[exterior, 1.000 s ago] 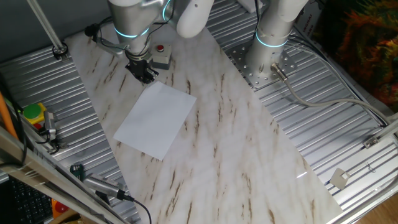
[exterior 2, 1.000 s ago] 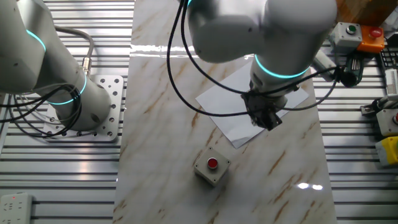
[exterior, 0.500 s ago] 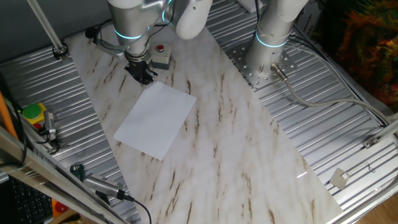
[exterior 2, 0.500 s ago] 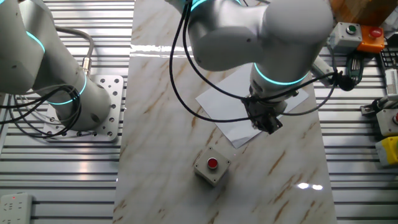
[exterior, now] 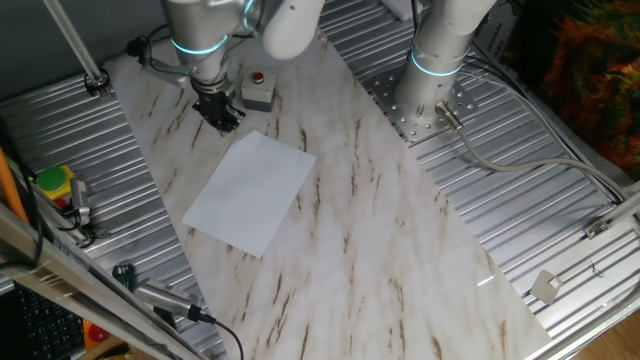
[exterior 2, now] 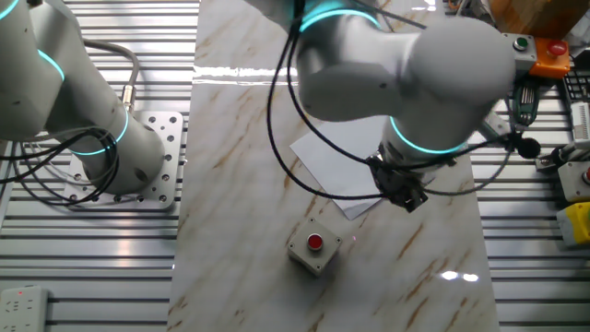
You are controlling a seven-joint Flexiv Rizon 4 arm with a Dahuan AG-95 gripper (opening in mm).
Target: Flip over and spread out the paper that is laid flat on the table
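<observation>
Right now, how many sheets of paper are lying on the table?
1. The white paper lies flat on the marble table, just beside the claw. The arm covers part of it in the other fixed view; no second sheet shows.

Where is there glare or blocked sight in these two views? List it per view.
One fixed view: even light, the paper fully visible on the table, a small bright glint near the table's lower right. The other fixed view: glare streaks at the table's far edge and near right, and the arm hides much of the paper; the gripper looks dark.
</observation>
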